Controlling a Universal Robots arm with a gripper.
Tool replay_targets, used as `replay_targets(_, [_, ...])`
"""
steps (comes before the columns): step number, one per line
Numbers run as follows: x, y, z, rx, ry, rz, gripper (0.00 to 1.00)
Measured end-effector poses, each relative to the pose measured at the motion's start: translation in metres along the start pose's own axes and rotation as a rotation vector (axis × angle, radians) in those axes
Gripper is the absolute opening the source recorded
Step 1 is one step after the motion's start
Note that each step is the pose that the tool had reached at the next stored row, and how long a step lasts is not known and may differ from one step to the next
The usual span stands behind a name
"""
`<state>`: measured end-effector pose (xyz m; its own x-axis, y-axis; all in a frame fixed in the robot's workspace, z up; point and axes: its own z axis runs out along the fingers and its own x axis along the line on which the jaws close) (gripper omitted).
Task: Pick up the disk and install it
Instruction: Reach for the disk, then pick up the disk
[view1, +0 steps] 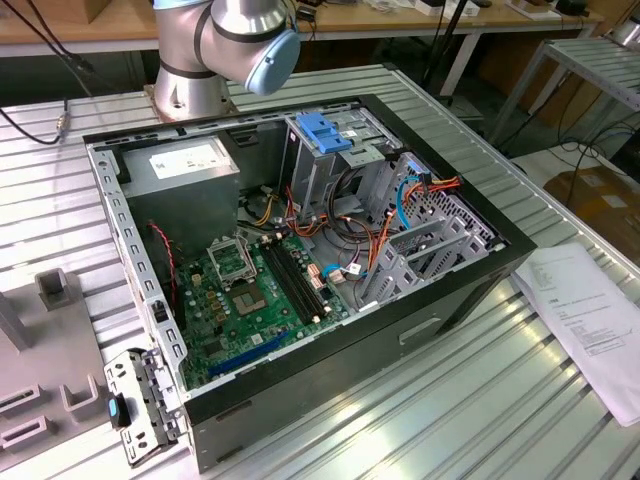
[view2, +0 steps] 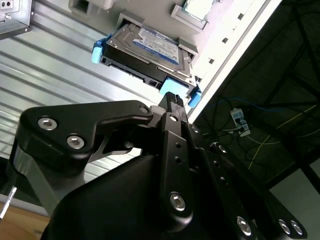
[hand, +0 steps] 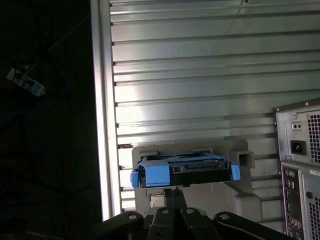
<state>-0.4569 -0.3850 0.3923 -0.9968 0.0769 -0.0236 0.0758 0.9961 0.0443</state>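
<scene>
The disk (view2: 150, 47) is a silver hard drive with a white and blue label, clipped in light-blue side rails. It rests in a grey holder (hand: 241, 159) on the ribbed metal table, close to the table's edge. In the first wrist view I see the disk (hand: 185, 169) end-on, with a blue rail at each side. My black gripper (view2: 172, 100) sits right at the disk's near edge, beside one blue rail end. Whether it touches the disk I cannot tell. In the first wrist view the gripper (hand: 167, 196) is directly in front of the disk.
The open computer case (view1: 470, 290) lies on the table with a metal drive cage topped by a blue latch (view1: 325, 130) and a grey power supply box (view1: 190, 165). The arm's base (view1: 220, 50) stands behind it. A paper sheet (view1: 590, 310) lies at the exterior view's right.
</scene>
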Motion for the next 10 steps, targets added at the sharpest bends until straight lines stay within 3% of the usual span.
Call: replay_targets(10, [0.0001,0.0,0.0,0.0,0.0,0.0,0.11])
